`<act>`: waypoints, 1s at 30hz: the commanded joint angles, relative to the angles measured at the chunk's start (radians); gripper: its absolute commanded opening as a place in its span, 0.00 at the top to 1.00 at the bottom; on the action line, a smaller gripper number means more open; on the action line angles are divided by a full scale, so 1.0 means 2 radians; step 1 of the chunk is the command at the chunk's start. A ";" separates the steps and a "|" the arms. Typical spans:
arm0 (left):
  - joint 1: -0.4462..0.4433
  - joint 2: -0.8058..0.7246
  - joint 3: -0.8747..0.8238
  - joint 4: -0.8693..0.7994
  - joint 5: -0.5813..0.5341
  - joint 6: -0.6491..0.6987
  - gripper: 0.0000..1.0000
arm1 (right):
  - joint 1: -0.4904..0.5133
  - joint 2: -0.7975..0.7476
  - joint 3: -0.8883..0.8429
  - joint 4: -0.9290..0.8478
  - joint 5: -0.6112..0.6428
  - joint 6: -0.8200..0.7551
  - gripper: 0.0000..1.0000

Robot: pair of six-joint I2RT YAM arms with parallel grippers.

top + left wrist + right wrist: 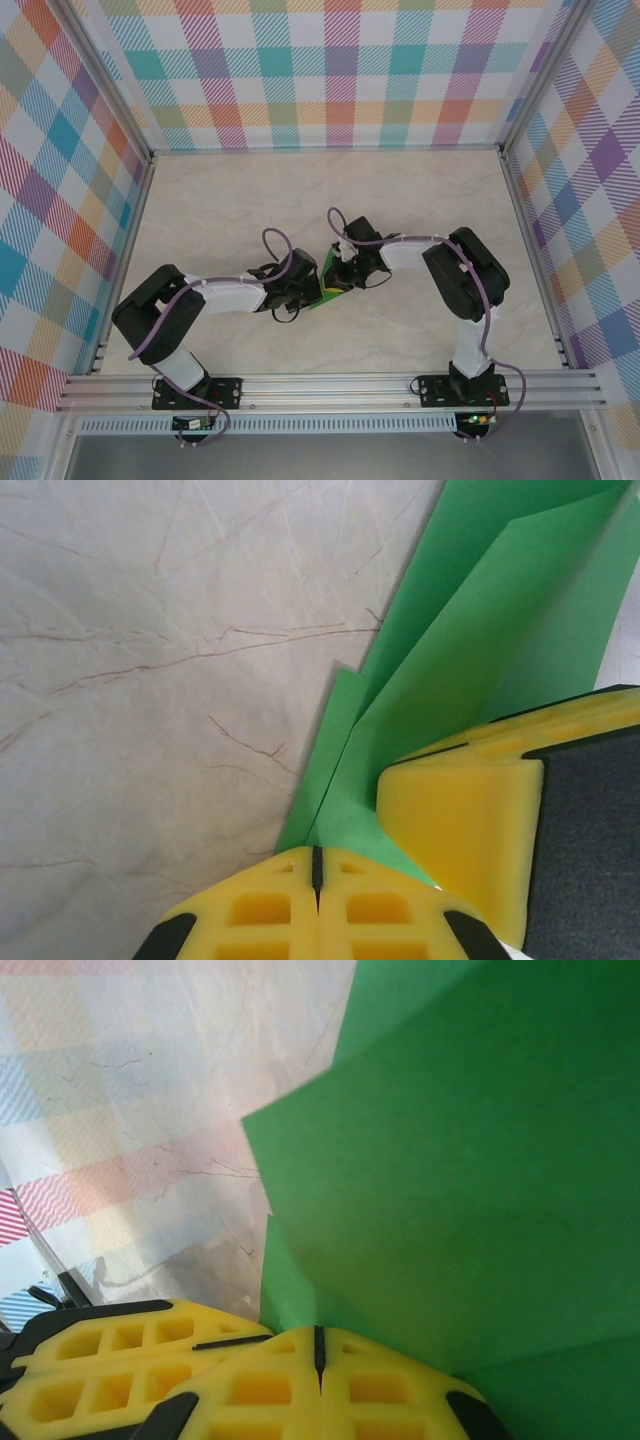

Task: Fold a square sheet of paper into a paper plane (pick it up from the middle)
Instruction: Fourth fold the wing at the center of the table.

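Yellow fingers [270, 912] of the left gripper [316, 868] sit closest. They are blocky, full of little square holes, and pressed flat together with an edge of the folded green paper sheet [470, 650] pinched between them.

Biggest of all is the table [250, 200], smooth and pale like marble, with thin brown veins. Checked walls [330, 60] in many soft colours stand round it, and silver metal rails [330, 385] run along the near edge. The left arm [190, 305] and the right arm [465, 275], white and black with purple cables, bend in and meet at the middle of the table.

The paper is there between the two grippers. It is thin, bright and plain, with sharp creases and layers lying over each other. The right gripper [318, 1345] has the same yellow fingers, shut tight on the paper too, just beside the left one.
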 commanded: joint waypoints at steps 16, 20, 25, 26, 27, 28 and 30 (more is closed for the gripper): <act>-0.009 0.054 -0.013 -0.117 -0.013 0.013 1.00 | -0.149 0.021 0.024 0.022 0.059 -0.025 0.97; -0.009 0.048 -0.002 -0.132 -0.024 0.026 1.00 | -0.154 -0.006 0.045 -0.004 0.070 -0.039 0.97; -0.007 0.047 0.007 -0.151 -0.033 0.038 1.00 | -0.153 -0.036 0.046 -0.014 0.054 -0.043 0.96; -0.007 0.046 0.009 -0.152 -0.034 0.039 1.00 | -0.150 -0.039 0.044 -0.013 0.046 -0.044 0.96; -0.008 0.047 0.009 -0.153 -0.034 0.040 1.00 | -0.144 -0.041 0.042 -0.013 0.038 -0.044 0.96; -0.006 0.046 0.010 -0.153 -0.035 0.043 1.00 | -0.136 -0.043 0.040 -0.013 0.033 -0.046 0.96; -0.006 0.046 0.012 -0.157 -0.038 0.046 1.00 | -0.116 -0.043 0.037 -0.015 0.027 -0.048 0.96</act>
